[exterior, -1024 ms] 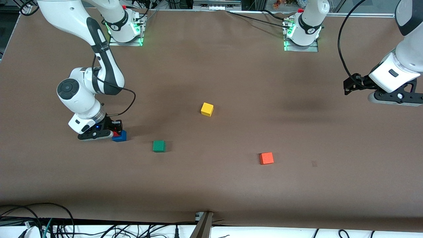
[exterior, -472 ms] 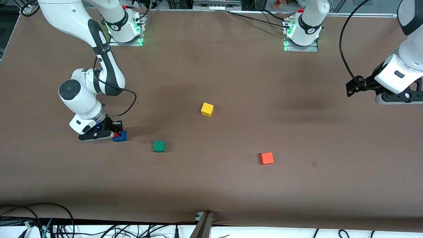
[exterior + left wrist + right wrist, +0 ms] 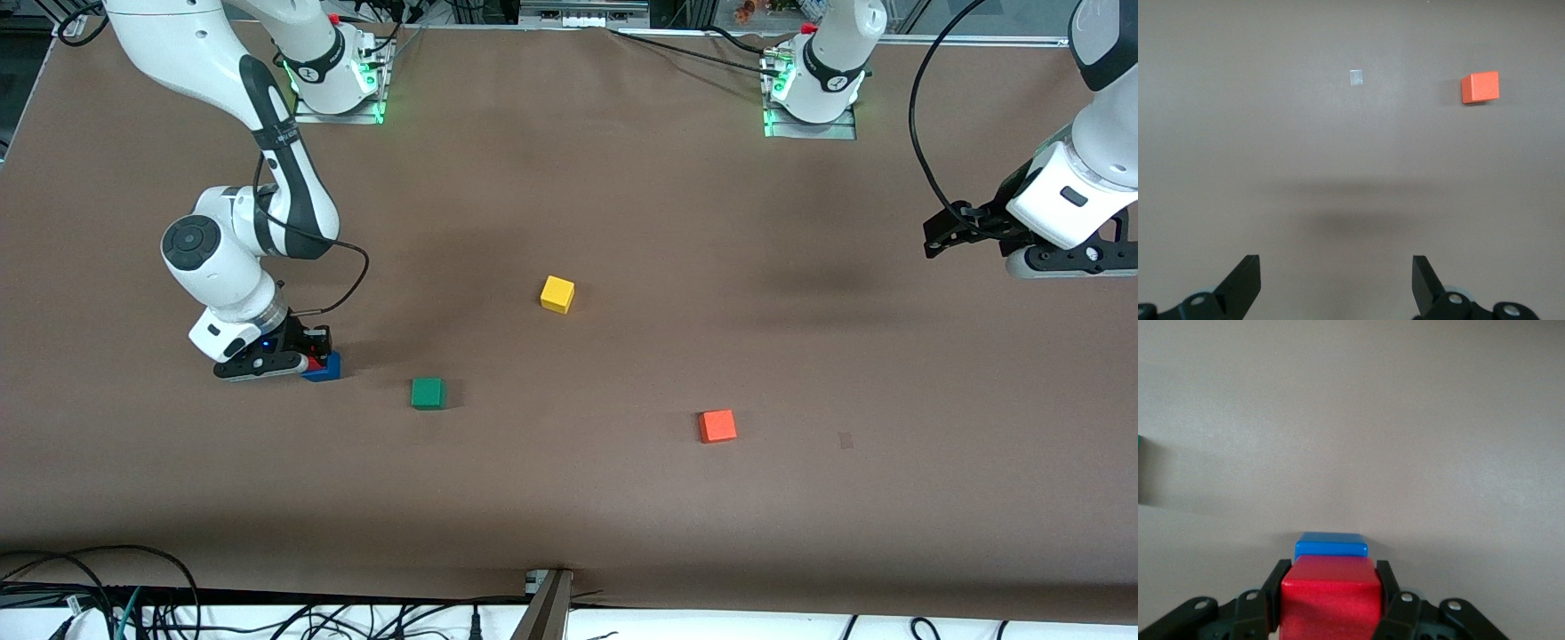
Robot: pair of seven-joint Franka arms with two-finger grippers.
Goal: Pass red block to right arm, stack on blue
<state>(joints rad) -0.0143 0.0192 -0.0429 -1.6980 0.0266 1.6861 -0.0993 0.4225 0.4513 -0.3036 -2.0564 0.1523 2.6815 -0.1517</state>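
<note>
My right gripper (image 3: 308, 359) is down at the right arm's end of the table, shut on the red block (image 3: 313, 362). In the right wrist view the red block (image 3: 1330, 597) fills the space between the black fingers (image 3: 1276, 590), and the right gripper (image 3: 1330, 587) holds it directly over the blue block (image 3: 1331, 545), whose edge peeks out under it. I cannot tell whether red rests on the blue block (image 3: 327, 370). My left gripper (image 3: 941, 236) hangs open and empty over the left arm's end of the table, and the left gripper (image 3: 1336, 280) shows only bare table between its tips.
A green cube (image 3: 428, 392) lies beside the blue block, toward the table's middle. A yellow cube (image 3: 557, 293) sits mid-table. An orange cube (image 3: 717, 426) (image 3: 1480, 87) lies nearer the front camera. Cables run along the table's front edge.
The right gripper stays shut on the red block over the blue one, barely shifting. The left arm's wrist has turned slightly at its end of the table.
</note>
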